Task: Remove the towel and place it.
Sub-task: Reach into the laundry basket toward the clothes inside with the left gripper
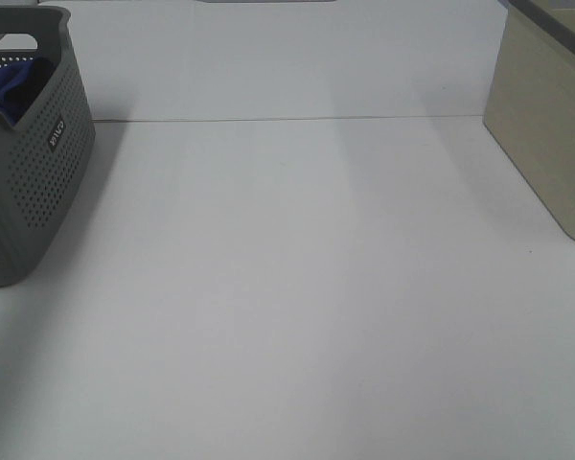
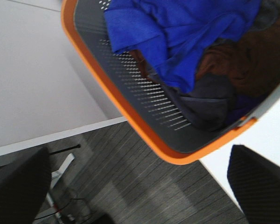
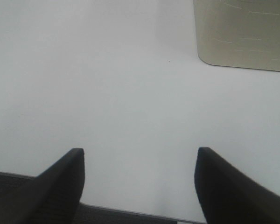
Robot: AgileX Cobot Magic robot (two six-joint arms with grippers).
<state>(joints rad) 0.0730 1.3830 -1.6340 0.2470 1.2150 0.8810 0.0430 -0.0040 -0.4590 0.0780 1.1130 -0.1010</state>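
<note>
Towel [image 2: 177,32]: royal-blue, plush, crumpled into loose folds, not spread flat. It lies inside the grey perforated basket [image 1: 48,182], on top of the pile and bunched against 1 side wall, reaching up close to the rim. 1 folded flap drapes over a brown cloth [image 2: 242,60] and a dark grey cloth [image 2: 210,100], touching both. From the exterior high view only a small blue patch shows inside the basket's open top, under the handle cut-out. Basket stands at the left edge of the desk [image 1: 297,287], toward the far-left corner.
</note>
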